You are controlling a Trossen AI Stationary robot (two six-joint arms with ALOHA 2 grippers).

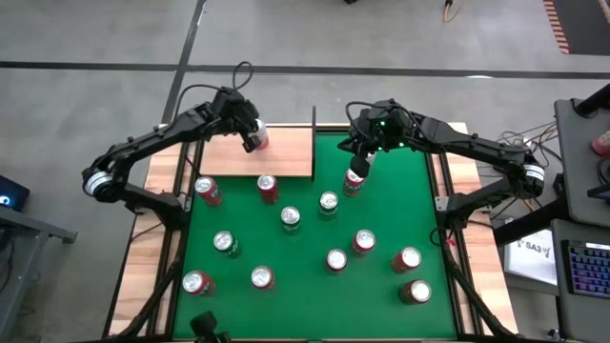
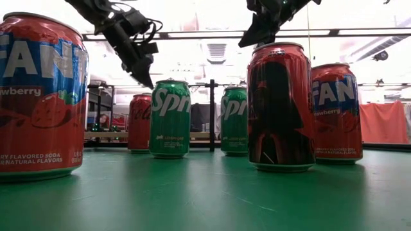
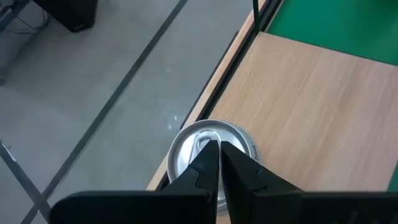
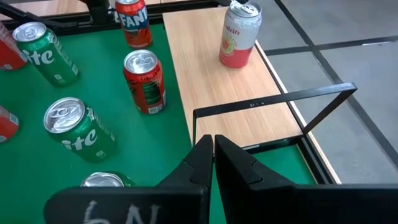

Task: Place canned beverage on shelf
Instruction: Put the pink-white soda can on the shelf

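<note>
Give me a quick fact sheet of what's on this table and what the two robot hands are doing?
Surface: green felt table
Shelf: pale wood panel at the table's far left corner
On shelf: one pink can, upright, near the outer edge
Left hand: shut, directly above the pink can's top
Right hand: shut, holding nothing, above the felt beside the shelf
Other cans: red and green ones standing across the felt

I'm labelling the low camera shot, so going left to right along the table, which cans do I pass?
Big Fanta strawberry can → red can far back → first Sprite can → second Sprite can → dark red can → second Fanta can.
</note>
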